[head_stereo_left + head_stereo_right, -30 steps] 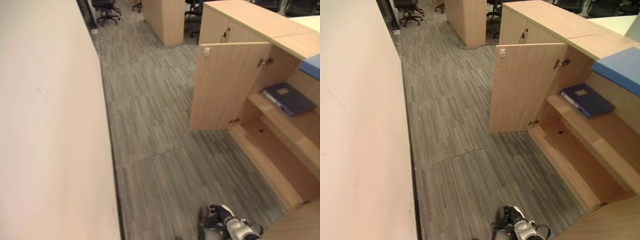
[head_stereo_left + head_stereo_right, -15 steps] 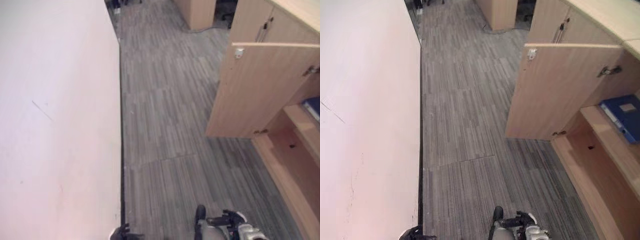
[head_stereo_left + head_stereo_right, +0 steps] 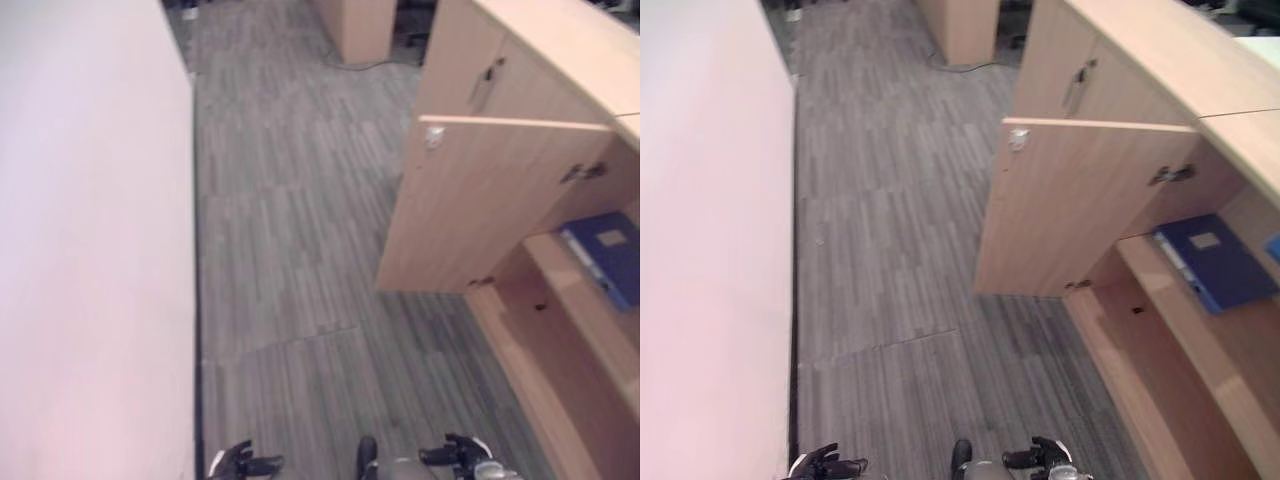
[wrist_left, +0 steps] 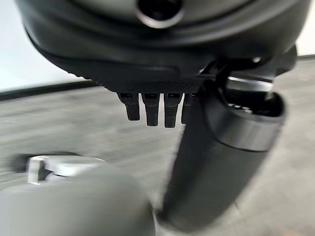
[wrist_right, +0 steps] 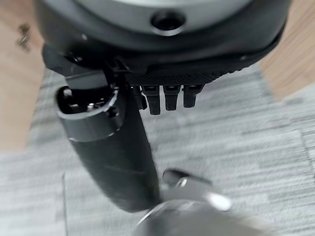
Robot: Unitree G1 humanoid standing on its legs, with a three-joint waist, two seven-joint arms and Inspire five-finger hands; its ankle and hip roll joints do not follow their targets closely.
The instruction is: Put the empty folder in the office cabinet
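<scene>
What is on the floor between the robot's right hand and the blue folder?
Only bare grey carpet and the cabinet's bottom shelf lie between the right hand and the blue folder, seen in the right eye view.

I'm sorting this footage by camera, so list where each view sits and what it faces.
Left eye view: on the head, looking down at carpet floor, open cabinet door, blue folder; left hand at the bottom edge.
Right eye view: beside it, same scene; right hand.
Left wrist view: along the open left hand, floor beyond.
Right wrist view: along the open right hand, floor beyond.
</scene>
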